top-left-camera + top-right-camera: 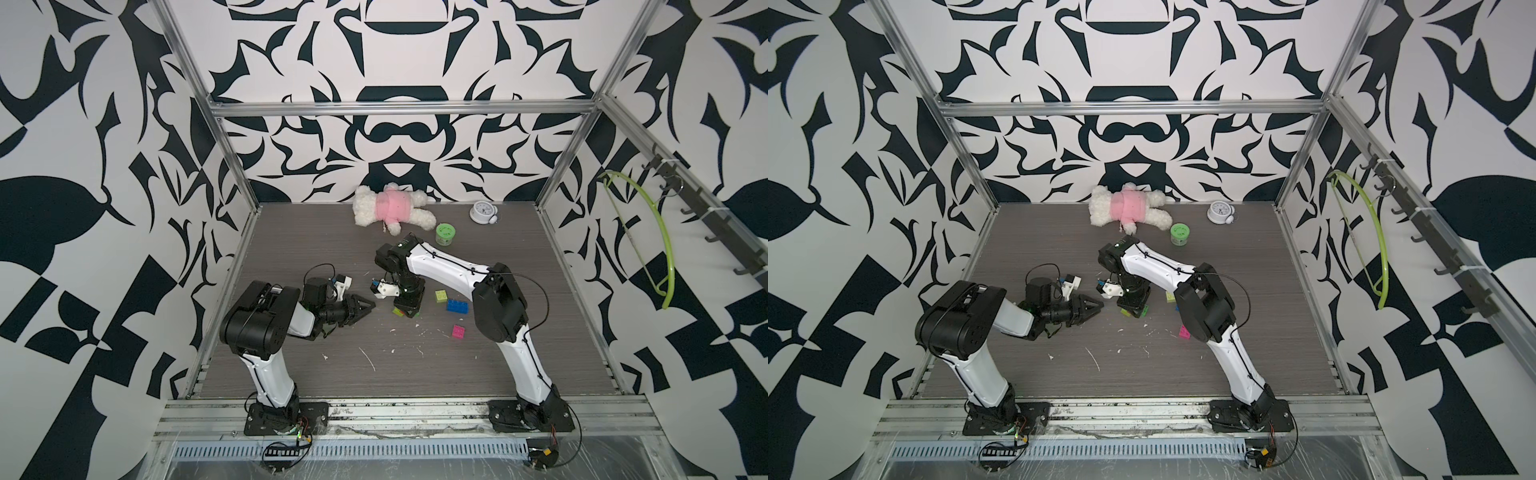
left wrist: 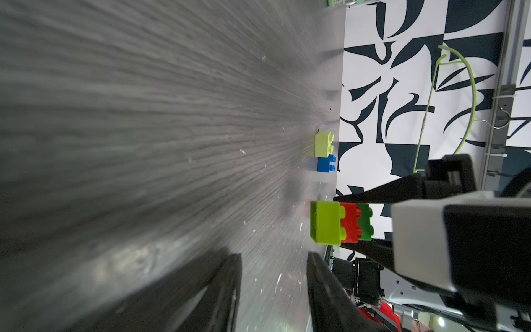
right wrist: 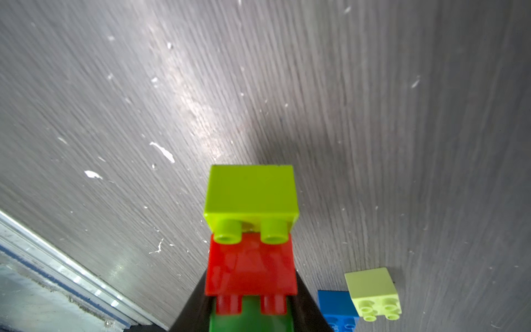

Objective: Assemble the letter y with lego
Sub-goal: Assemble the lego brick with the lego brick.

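Note:
My right gripper points down at the table's middle and is shut on a stack of lego. In the right wrist view the jaws clamp the green brick. A red brick and a yellow-green brick sit below it, the lowest at or just above the table. The left wrist view shows the same stack. My left gripper lies low to the stack's left, open and holding nothing. A yellow-green brick, a blue brick and a pink brick lie loose to the right. No letter y shape shows.
A white and pink plush toy, a green round jar and a small clock sit at the back of the table. A green hanger hangs on the right wall. Metal frame rails border the table.

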Robot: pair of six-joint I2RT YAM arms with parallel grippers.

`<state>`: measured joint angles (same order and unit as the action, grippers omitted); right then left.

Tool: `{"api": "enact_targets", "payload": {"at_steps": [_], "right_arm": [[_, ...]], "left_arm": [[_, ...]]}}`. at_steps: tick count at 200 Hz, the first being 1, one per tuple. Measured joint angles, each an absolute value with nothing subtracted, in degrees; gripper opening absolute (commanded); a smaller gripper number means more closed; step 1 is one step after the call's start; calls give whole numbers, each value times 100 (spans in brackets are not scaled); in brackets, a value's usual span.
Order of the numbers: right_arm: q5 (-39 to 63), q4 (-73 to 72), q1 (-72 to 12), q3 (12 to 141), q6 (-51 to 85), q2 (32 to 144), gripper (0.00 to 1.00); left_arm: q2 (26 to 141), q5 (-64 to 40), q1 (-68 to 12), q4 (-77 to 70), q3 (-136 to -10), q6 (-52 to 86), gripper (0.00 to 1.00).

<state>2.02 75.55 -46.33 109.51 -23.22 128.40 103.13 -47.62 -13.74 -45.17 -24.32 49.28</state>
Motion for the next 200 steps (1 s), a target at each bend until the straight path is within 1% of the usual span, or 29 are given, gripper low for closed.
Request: {"api": "enact_targets", "payload": {"at_steps": [48,110,154,200], "right_arm": [[185,7677,-4633,11174,-2281,13211,36],[187,7721,-4633,11389,-2281,13235,37],[185,7771,-4633,11546,-2281,13447,37],[283,7754,-4633,11555,-2283,13511,38]], "left_arm": [[10313,-4764,-1365,-4515,-2432,4928,43],[10313,-4766,-1363,-4495,-2436,4928,43],[10313,-4779,-1363,-4475,-2449,4906,43],[10370,-4762,-1500,-4600,-2449,4880,43]]}}
